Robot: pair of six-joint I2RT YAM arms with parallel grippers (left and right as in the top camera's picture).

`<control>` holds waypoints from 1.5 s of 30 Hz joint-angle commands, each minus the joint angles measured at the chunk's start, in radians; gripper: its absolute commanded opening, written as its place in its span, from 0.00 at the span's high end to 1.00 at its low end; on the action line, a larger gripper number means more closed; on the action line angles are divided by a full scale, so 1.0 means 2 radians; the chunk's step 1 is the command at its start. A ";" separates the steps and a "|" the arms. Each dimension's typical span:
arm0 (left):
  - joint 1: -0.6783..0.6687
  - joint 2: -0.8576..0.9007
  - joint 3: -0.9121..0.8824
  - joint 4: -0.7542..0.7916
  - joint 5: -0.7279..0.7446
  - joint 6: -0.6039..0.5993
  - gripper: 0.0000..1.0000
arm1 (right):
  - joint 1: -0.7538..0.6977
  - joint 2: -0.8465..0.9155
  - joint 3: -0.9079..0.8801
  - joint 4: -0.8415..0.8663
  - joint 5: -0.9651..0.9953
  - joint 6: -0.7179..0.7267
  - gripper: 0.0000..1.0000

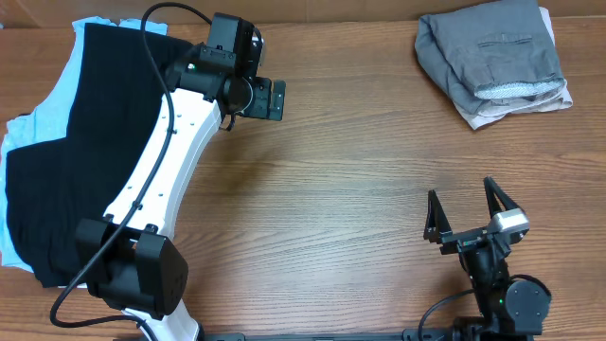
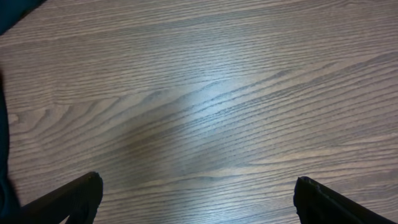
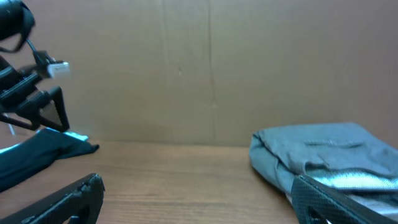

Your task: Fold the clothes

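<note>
The grey shorts [image 1: 492, 52] lie folded in a compact bundle at the table's far right corner, welt pocket up and speckled inner waistband showing at the near edge. In the right wrist view the grey shorts [image 3: 323, 155] sit ahead and to the right. My right gripper [image 1: 461, 189] stands open near the front edge, well short of them, with only bare wood between its fingers [image 3: 74, 199]. My left gripper [image 1: 276, 98] hovers open over bare table at the far left-centre. Its fingertips [image 2: 81, 196] frame nothing but wood grain.
A black T-shirt [image 1: 85, 142] is spread over light blue cloth [image 1: 19, 142] along the left side, partly under the left arm. A pale beige garment [image 1: 502, 112] peeks out beneath the shorts. A brown wall [image 3: 199, 68] backs the table.
</note>
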 commanded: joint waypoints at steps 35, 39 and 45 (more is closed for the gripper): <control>-0.001 -0.003 -0.003 0.001 -0.002 0.008 0.00 | 0.003 -0.013 -0.037 -0.052 0.060 0.001 0.00; -0.001 -0.003 -0.003 -0.002 -0.004 0.008 0.00 | 0.003 -0.013 -0.037 -0.052 0.060 0.001 0.00; 0.000 -0.005 -0.003 -0.032 -0.008 0.010 0.00 | 0.003 -0.013 -0.037 -0.052 0.060 0.001 0.00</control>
